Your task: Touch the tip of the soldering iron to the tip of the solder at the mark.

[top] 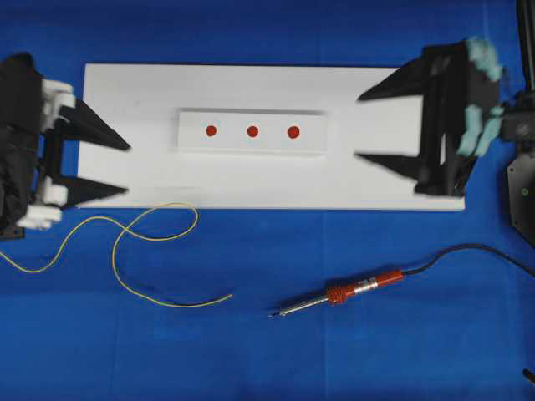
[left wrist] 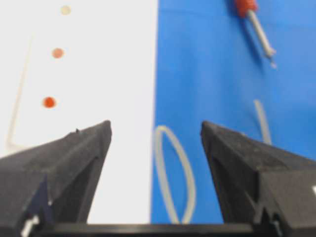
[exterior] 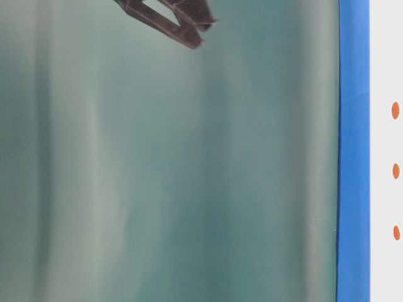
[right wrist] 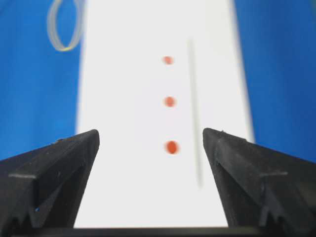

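yellow solder (top: 125, 242) lies in loose loops on the blue worktop (top: 376, 351) just below the white board (top: 134, 100), w/ the iron (top: 338, 294) well to its right, tip toward the wire's free end. both left gripper (top: 125, 167) & right gripper (top: 359, 125) hover w/ jaws wide apart, holding nothing. solder looks light & floppy, prob best pinched near its end; iron is stiff, take it by the orange handle.

No readable text; three red dots on white block (top: 252, 132).
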You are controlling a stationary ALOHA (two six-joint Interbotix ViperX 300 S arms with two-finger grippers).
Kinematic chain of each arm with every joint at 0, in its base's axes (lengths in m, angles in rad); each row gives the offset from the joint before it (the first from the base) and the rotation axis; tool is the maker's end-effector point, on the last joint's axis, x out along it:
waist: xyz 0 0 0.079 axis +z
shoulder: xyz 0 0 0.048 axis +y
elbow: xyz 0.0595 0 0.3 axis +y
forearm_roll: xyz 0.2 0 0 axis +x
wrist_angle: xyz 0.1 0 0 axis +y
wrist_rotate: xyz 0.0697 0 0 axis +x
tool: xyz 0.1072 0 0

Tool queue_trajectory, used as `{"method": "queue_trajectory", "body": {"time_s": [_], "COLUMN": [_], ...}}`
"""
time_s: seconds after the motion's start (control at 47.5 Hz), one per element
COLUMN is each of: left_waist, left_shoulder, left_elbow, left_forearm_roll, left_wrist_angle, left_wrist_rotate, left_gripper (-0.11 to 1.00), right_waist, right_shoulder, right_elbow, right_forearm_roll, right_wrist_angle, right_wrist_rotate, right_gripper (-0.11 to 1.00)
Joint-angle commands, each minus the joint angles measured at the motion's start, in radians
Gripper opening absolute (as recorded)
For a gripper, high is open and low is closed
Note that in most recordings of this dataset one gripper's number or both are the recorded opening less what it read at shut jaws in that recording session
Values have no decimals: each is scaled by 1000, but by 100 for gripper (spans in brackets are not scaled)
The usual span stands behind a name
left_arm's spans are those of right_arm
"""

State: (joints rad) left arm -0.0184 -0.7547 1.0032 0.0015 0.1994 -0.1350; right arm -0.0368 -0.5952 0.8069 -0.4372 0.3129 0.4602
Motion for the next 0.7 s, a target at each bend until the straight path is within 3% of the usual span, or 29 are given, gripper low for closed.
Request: {"method": "queue_trajectory", "body": {"time_s": [0.0,0.19,0.463,0.674], "left_waist": [35,94,97,98], "left_shoulder": [-43,-126,-232,-288], "left_elbow": [11,92,229,285], "left_forearm_roll": [3,2,2,2], "left_wrist_angle": [-5,-46,-149,-153], "left_wrist_rotate": [25,37,34,34], "left_gripper": [65,64,64,64], "right_waist": [-44,-97,-137,-173], "right_shoulder": [-46,-114,-199,-225], "right_elbow": [11,84,247,334], "right_forearm_roll": [-32,-60,-60,-49], "right_wrist_angle": [-11,-66,-193,-270], "right_wrist_rotate": [0,0,9,14], "right_gripper": [81,80,75,75]}}
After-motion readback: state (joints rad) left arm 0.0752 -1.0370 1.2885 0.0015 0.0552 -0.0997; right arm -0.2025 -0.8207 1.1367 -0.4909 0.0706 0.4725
